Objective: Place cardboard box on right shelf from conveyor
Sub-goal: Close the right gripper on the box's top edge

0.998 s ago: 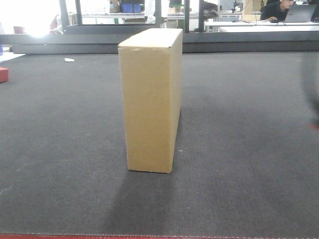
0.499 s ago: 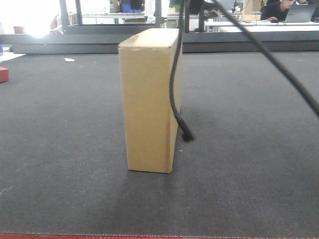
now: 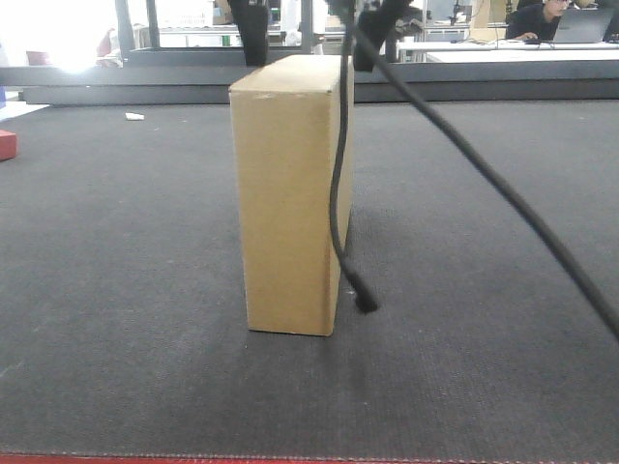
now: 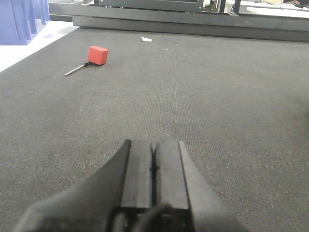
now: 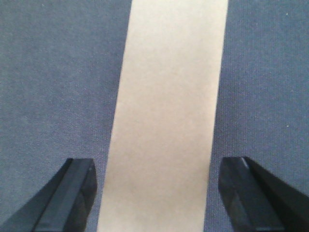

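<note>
**Right arm lined up over box, grasp not made**

- cardboard box (image 3: 290, 193) stands on edge on the conveyor (image 3: 116, 251), mid-belt, narrow face to the front camera. Its long axis runs away from that camera.
- right gripper (image 5: 157, 166) is directly above the box and looking down on the top face. Its fingers (image 5: 72, 193) are spread wide, one on each side of the narrow width, both clear of the cardboard and holding nothing.
- Key relation: the box lies straight below and between the right fingers, with the long axis across the closing direction, so they'd pinch the slim dimension. My read is that it needs to go lower before closing.
- left gripper (image 4: 153, 145) has its fingers pressed together and empty, over bare belt. The box isn't in its view, so the right arm is clearly the nearer one.
- A loose black cable (image 3: 334, 193) hangs across the box's front right edge and could snag on the lift.
- A small red block (image 4: 98, 54) sits well apart on the far left of the belt.
- right shelf isn't in any view.
</note>
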